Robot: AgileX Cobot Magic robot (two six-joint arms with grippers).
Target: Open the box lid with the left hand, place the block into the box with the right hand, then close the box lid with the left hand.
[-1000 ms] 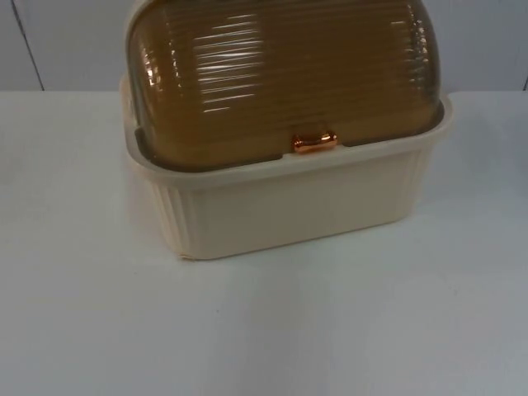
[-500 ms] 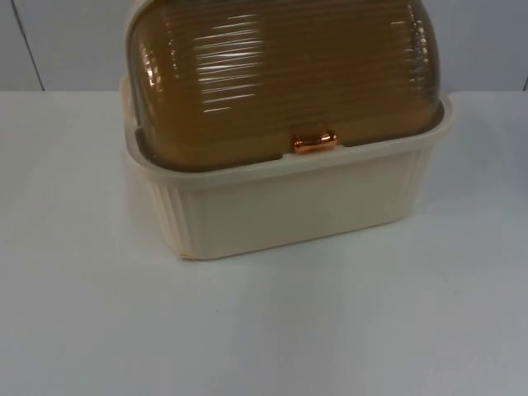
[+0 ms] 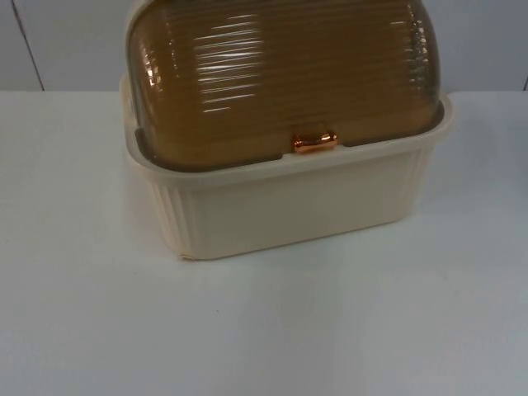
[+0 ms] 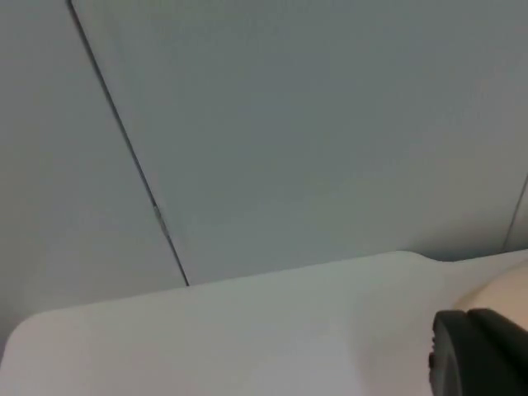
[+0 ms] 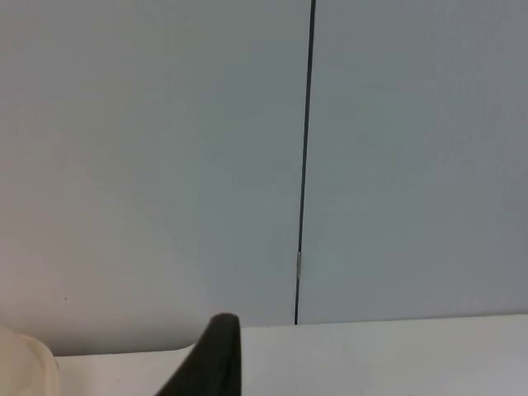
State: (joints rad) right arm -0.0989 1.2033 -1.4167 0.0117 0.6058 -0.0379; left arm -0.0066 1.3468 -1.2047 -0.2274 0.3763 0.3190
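A cream ribbed box [image 3: 289, 210] stands at the middle back of the white table in the top view. Its brown translucent ribbed lid [image 3: 280, 74] is down, arching over the box. A small copper handle [image 3: 314, 142] sits at the lid's front edge. In the left wrist view a black part of my left gripper [image 4: 478, 355] is held off the table next to a cream edge of the box [image 4: 505, 290]. My right gripper [image 5: 213, 361] likewise hangs beside the box's cream edge [image 5: 25, 365], facing the wall. Both arms wait.
The white table [image 3: 264, 330] stretches in front of the box and to both sides. A grey partition wall [image 3: 66, 41] with a dark vertical seam [image 5: 304, 165] closes off the table's far edge.
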